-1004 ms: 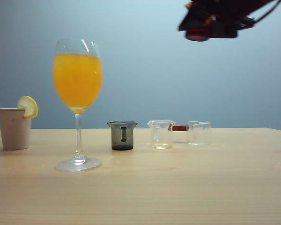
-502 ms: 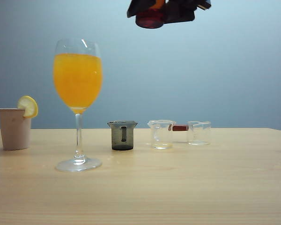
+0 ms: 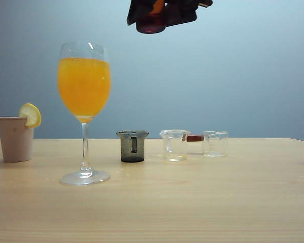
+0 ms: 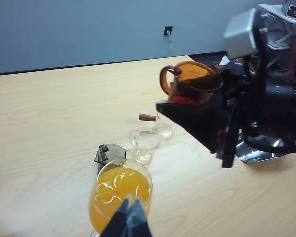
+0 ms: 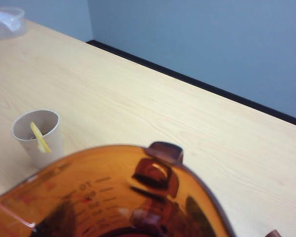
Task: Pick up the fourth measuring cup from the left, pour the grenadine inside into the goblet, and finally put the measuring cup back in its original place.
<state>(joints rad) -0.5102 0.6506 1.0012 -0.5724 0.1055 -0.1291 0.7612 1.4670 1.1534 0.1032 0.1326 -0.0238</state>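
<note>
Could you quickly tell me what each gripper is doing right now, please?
Left gripper: shut, empty, above the goblet.
Right gripper: half open, holding the amber measuring cup, high above the table.

Wall (image 3: 253,76): plain pale blue-grey, unbroken behind the right gripper (image 3: 159,15), which hangs high in the exterior view. Table (image 3: 202,202): light wood grain, well below that claw.

Seen from the left gripper (image 4: 129,219): the table runs ahead to a dark strip (image 4: 64,69) at the wall's foot. A wall socket (image 4: 168,30) with a hanging cable sits far ahead. Light is soft and even, with faint shadows.
</note>
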